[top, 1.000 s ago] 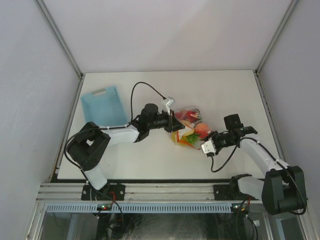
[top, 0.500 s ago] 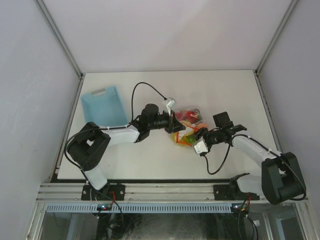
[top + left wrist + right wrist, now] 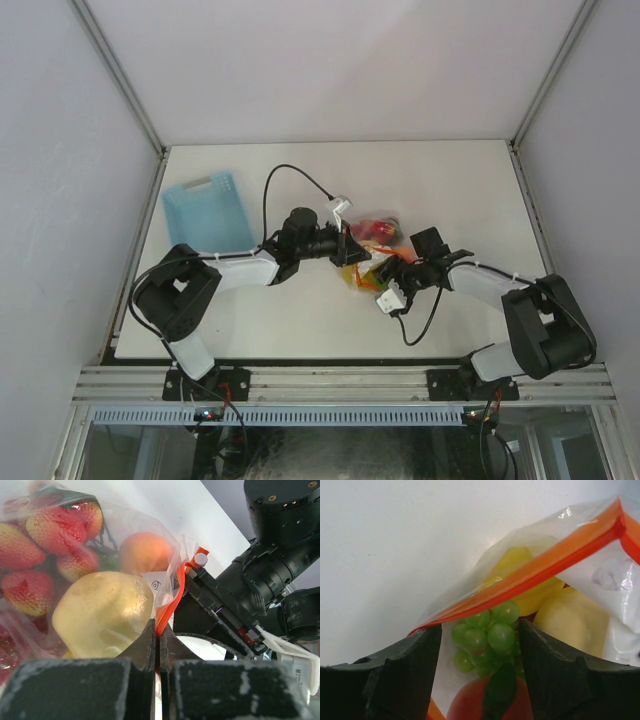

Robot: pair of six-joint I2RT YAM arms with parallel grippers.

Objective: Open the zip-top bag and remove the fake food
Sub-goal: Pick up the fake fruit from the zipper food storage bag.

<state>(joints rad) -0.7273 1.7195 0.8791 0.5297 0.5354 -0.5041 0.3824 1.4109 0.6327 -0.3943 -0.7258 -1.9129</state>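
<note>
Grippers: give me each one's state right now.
Left gripper: shut on the zip-top bag.
Right gripper: open, holding nothing.

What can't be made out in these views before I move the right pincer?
- Top view: whether the zip-top bag mouth is open; too small, and both arms overlap it.
- Right wrist view: whether the green grapes between the fingers of the open right pincer are bare or behind plastic; the frame edge cuts off the zip strip.
- Left wrist view: the bag's lower part, hidden by the left pincer shut on the strip.
</note>
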